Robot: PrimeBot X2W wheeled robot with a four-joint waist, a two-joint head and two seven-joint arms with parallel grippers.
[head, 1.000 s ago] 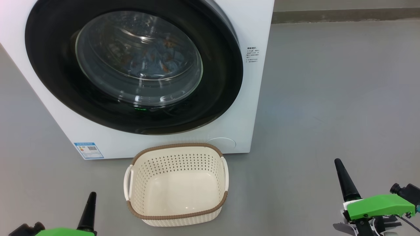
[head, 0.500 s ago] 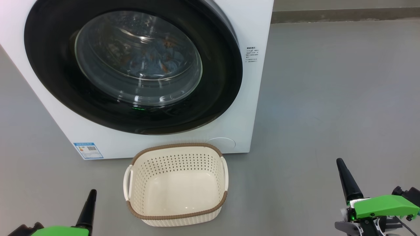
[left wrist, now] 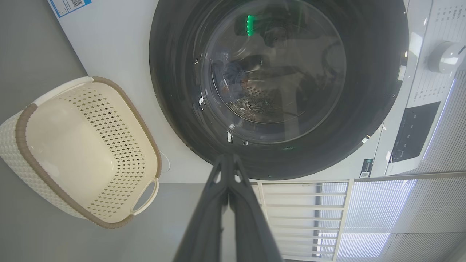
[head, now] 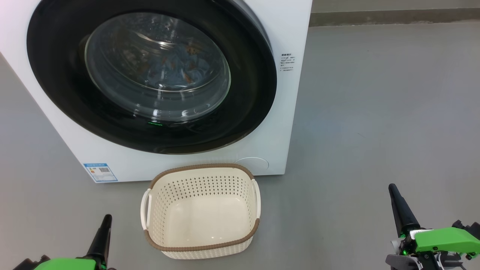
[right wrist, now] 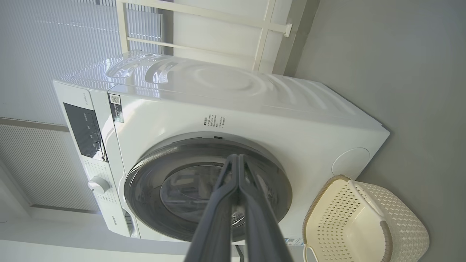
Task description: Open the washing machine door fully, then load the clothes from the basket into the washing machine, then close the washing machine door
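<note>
A white washing machine (head: pixel 290 93) takes up the upper left of the head view. Its round, black-rimmed door (head: pixel 150 108) sits shut against the machine's front. Through the door's glass, light blue clothes (head: pixel 180 65) with orange-brown print lie inside the drum. A cream basket (head: pixel 204 166) with a brown rim stands on the grey floor (head: pixel 375 112) at lower centre, just in front of the machine. The left pincer (head: pixel 107 219) points up from the lower left corner, its two dark fingers pressed together, gripping nothing. The right pincer (head: pixel 392 187) rises at the lower right, also closed and gripping nothing, well apart from the basket.
</note>
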